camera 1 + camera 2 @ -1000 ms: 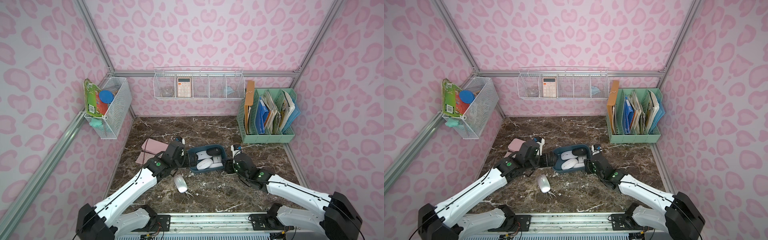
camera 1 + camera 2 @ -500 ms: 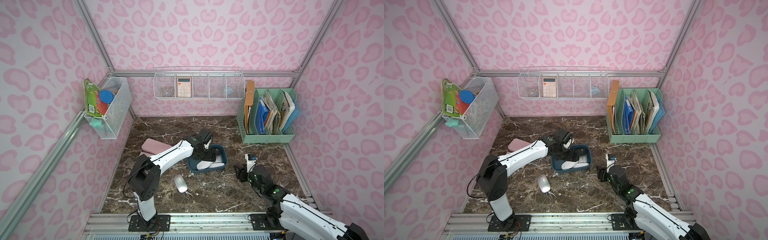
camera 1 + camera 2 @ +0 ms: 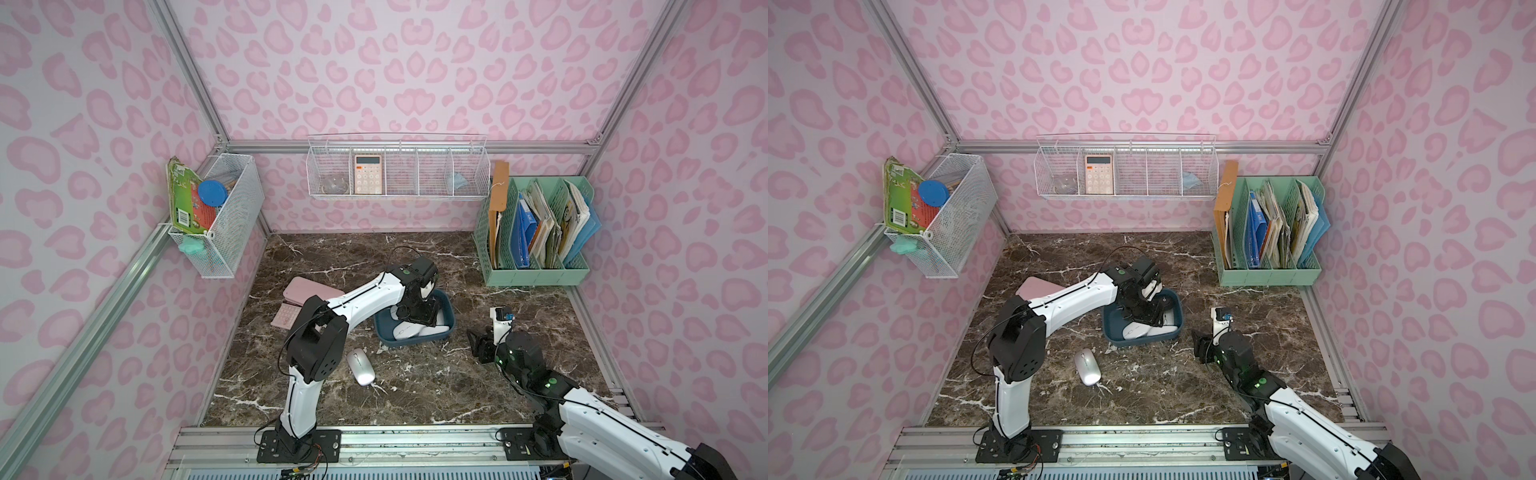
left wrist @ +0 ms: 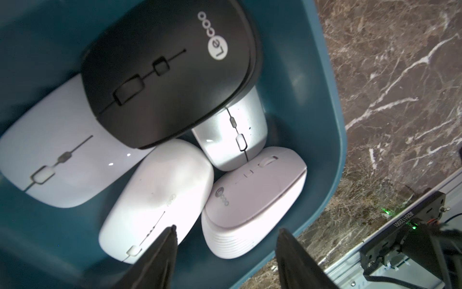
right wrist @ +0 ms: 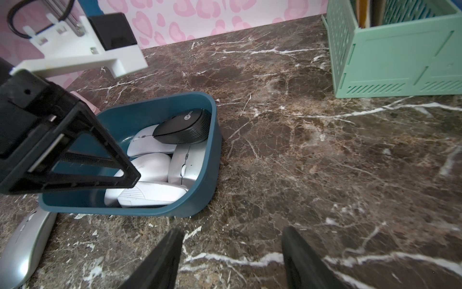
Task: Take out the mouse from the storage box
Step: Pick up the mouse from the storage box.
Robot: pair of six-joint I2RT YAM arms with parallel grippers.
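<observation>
**Item 1. Storage box** (image 3: pixel 451 321) (image 4: pixel 315 120): shallow dark blue plastic tub with rounded corners and a flared rim. It stands on the dark brown marble-pattern tabletop (image 3: pixel 419 395), directly beneath the left gripper and ahead of the right gripper, apart from it.

**Contents, five mice:**
- black matte mouse (image 4: pixel 170 75), farthest from the left gripper's fingertips, lying on top of the next two
- flat white mouse (image 4: pixel 62 165)
- silver-grey mouse (image 4: pixel 232 140)
- glossy white mouse (image 4: pixel 160 190), under one fingertip
- pale pinkish-white mouse (image 4: pixel 252 197) with a ribbed side, lying below the gap between the two fingers

**Item 2. Left gripper** (image 4: pixel 226 229) (image 3: pixel 415 316): lowered into the box with its jaws apart and nothing clamped. Whether a fingertip touches a mouse cannot be told.

**Item 3. Right gripper** (image 5: pixel 232 229) (image 3: pixel 478 340): jaws apart and empty, over bare tabletop.

**Item 4. Slim silver mouse** (image 3: pixel 360 365) (image 5: pixel 22 247): on the tabletop outside the box, back from the left gripper toward that arm's base.

**Item 5. Flat pink case** (image 3: pixel 307 291): beside the left forearm, on the side away from the right gripper.

**Item 6. Mint-green plastic file rack** (image 3: pixel 536 274): well ahead of the right gripper, at the back wall.
</observation>
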